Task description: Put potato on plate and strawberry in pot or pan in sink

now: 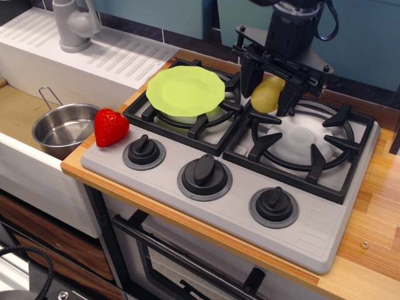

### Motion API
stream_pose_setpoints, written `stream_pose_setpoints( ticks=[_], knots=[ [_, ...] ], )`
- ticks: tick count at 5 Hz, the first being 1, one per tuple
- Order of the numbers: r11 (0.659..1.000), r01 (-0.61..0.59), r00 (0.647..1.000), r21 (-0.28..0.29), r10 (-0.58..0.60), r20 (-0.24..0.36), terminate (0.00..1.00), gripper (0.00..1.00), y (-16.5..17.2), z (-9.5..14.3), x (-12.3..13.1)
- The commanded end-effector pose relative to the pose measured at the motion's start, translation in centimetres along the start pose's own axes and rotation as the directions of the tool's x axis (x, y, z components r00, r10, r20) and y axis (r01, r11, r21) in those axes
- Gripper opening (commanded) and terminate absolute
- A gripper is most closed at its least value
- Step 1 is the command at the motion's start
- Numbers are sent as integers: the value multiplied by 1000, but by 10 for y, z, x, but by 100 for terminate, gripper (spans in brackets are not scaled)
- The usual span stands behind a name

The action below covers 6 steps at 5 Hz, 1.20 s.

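My gripper (269, 94) is shut on the yellow-tan potato (267, 95) and holds it lifted above the right burner's left edge, just right of the plate. The lime-green plate (185, 90) lies on the left burner, empty. The red strawberry (110, 126) sits on the stove's front left corner. The steel pot (64, 129) stands empty in the sink (15, 112), just left of the strawberry.
The grey stove (250, 187) has black grates and three knobs along its front. A white ribbed drainboard (94, 59) and grey tap (74, 24) stand behind the sink. Wooden counter (375, 206) runs along the right.
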<state>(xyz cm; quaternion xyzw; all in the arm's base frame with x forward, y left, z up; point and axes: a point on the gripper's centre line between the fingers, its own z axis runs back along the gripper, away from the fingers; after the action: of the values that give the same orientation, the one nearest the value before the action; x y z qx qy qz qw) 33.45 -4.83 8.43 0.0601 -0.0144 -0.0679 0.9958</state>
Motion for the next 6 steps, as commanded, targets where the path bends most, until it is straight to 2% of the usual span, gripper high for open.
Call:
stream_pose_setpoints(
  ticks=[1, 2, 4, 6],
  knots=[
    [996, 53, 989, 76, -63, 131, 0, 0, 43, 19, 18],
    [990, 115, 984, 85, -125, 129, 0, 0, 72, 22, 23],
    [978, 153, 976, 140, -172, 132, 0, 0, 105, 22, 25],
    [973, 180, 971, 148, -199, 129, 0, 0, 127, 23, 28]
  ],
)
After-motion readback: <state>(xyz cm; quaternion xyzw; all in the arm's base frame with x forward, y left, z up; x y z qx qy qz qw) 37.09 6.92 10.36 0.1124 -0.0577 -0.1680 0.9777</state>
